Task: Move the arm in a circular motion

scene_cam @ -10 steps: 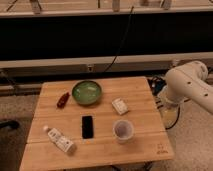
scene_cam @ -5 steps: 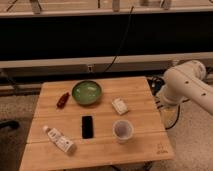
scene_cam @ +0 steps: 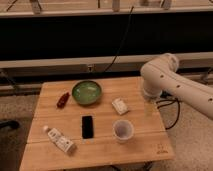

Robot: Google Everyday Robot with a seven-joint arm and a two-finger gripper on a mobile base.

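Camera view | arm point(scene_cam: 172, 85) reached over table's point(scene_cam: 100, 152) right edge | gripper point(scene_cam: 148, 108) hung there near box point(scene_cam: 120, 106), grip state untellable | circle best swept smoothly, clear of cup point(scene_cam: 123, 130).

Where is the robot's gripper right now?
In the camera view, the gripper hangs at the arm's tip by the table's right edge, just right of the white packet.

- 1 camera, raised, looking down and forward over the whole table point(scene_cam: 145, 146), at middling range.
- From right the arm point(scene_cam: 172, 84) enters frame; gripper point(scene_cam: 148, 108) over table's right edge.
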